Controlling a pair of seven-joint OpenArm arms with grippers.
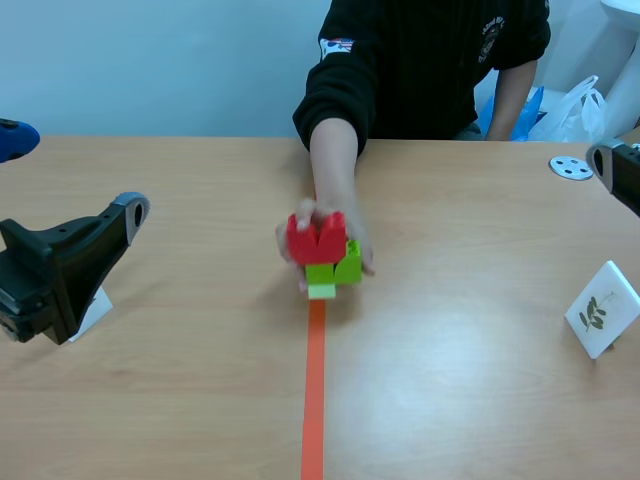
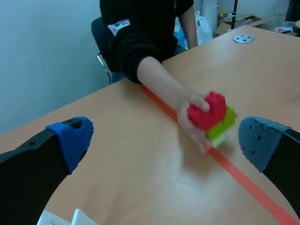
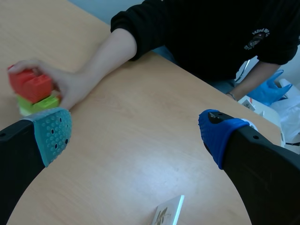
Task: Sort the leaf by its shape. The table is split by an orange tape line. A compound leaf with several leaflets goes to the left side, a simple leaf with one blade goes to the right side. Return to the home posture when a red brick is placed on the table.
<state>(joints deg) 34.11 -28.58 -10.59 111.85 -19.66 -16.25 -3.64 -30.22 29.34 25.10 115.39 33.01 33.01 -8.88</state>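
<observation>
A person's hand (image 1: 330, 225) holds a red brick (image 1: 316, 238) on top of green bricks (image 1: 335, 268) at the far end of the orange tape line (image 1: 314, 390). The same red brick (image 2: 207, 110) lies ahead of my open left gripper (image 2: 164, 140), between its fingers in view. My left gripper (image 1: 75, 175) is at the table's left. A white leaf card (image 1: 602, 308) stands on the right side, its green leaf seeming to have several leaflets. My right gripper (image 3: 136, 136) is open and holds nothing; the card (image 3: 168, 211) stands just below it and the red brick (image 3: 30, 84) beyond its teal pad.
A second white card (image 1: 95, 310) stands under my left gripper, its face hidden. A round metal disc (image 1: 572, 167) lies at the far right by the right arm (image 1: 622, 172). The person sits across the table, with plastic bags (image 1: 575, 105) behind.
</observation>
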